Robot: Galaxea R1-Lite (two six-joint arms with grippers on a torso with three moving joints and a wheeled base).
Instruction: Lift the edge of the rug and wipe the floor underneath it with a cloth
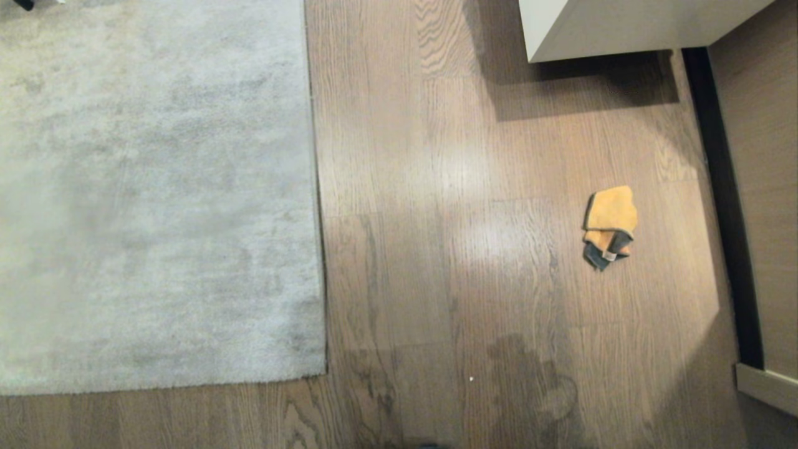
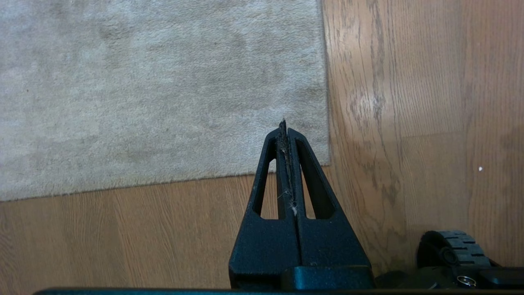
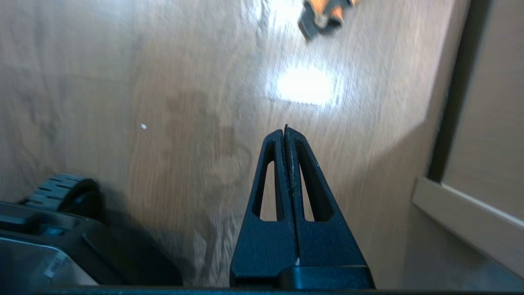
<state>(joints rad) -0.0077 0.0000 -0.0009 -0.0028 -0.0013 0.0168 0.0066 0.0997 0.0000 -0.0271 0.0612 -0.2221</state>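
**Cloth lies on the right, nearer the right arm; rug on the left, below the left arm**

Seen from the head camera, neither arm is in view. The cloth (image 1: 610,226) lies on the floor (image 1: 474,187) at the right of the scene, well apart from the rug edge (image 1: 318,206), which runs near to far down the left half. The rug's near right corner sits at the lower left.

The right gripper (image 3: 285,130) hangs above bare floor with its jaws pressed together and holding nothing. From it the cloth (image 3: 325,14) lies farther away and slightly to the right, so the right arm is judged the nearer one for picking it up.

The left gripper (image 2: 284,125) hangs over the rug's near right corner (image 2: 323,157), jaws also shut and empty, which suits it for lifting the edge.

The cloth is a small, soft, crumpled bundle, orange-yellow with a dark grey part at its near end. Its long axis runs roughly near to far. The rug is pale grey-beige, short-piled, and lies flat. Nothing has been lifted or wiped yet.
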